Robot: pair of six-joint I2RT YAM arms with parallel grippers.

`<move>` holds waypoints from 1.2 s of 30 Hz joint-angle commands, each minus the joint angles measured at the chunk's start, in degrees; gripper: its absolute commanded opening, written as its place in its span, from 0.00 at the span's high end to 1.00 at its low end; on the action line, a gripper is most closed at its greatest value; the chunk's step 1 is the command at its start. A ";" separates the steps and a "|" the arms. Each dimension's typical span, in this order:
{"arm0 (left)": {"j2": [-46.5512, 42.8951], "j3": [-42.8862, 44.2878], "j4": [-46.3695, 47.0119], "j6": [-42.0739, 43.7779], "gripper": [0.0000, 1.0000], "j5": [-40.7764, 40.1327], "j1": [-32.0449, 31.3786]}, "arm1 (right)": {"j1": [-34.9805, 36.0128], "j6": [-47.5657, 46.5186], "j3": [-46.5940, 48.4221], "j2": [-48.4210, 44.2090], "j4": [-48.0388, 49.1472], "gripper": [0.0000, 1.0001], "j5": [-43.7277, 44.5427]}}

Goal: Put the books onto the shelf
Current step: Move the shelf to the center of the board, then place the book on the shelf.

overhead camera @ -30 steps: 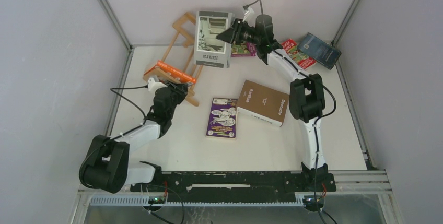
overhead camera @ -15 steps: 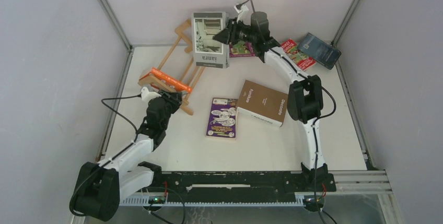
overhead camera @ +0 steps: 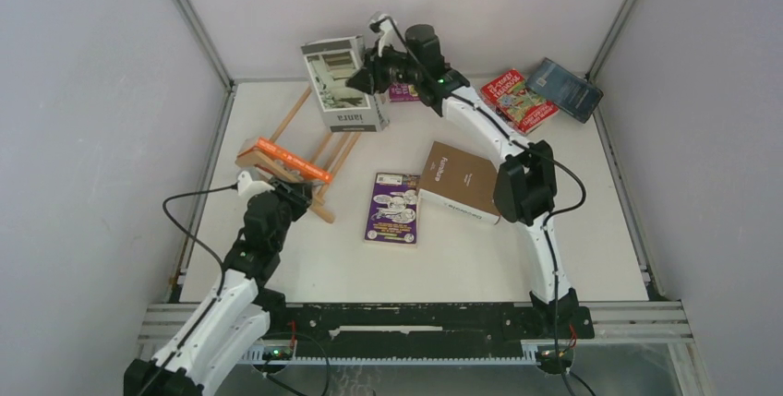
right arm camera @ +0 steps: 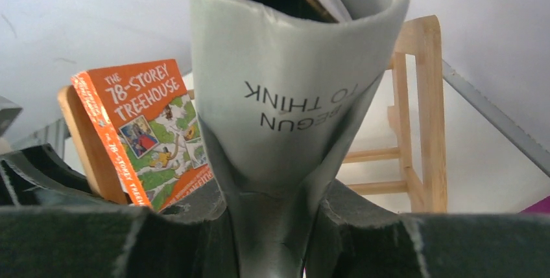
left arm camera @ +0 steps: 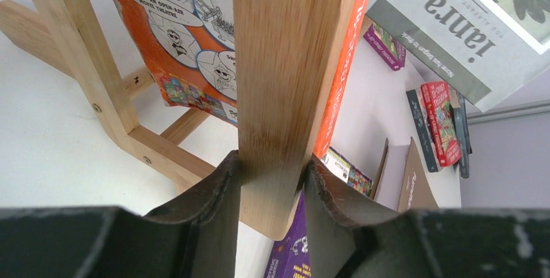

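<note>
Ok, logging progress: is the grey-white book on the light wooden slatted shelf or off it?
Off: the right gripper holds the grey-white book raised by the wooden shelf, not on it.

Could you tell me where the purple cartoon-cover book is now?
In the top view, the purple book lies flat at the centre of the table, the thick brown book right beside it on its right, the wooden shelf to its left.

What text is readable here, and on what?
"ianra": grey-white book, front cover.
"BEGUN TO THINK": same book's grey cover, upside down in the right wrist view.
"THE 78-STOREY TREEHOUSE": orange book.
"Furniture": brown book.
Too small to read: purple book, red book.
</note>
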 commanded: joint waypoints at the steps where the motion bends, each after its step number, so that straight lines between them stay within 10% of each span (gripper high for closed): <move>1: -5.87 -0.86 -6.80 0.94 0.76 1.67 0.54 | 1.92 -9.74 3.17 0.01 -2.86 0.76 3.40; 26: -25.65 1.14 -30.51 -1.40 0.76 5.95 0.50 | 7.81 -28.46 6.85 6.33 -6.02 0.75 16.31; 36: -26.42 4.65 -34.04 -1.14 0.75 5.04 0.54 | 7.37 -28.26 10.36 9.88 -4.72 0.59 18.43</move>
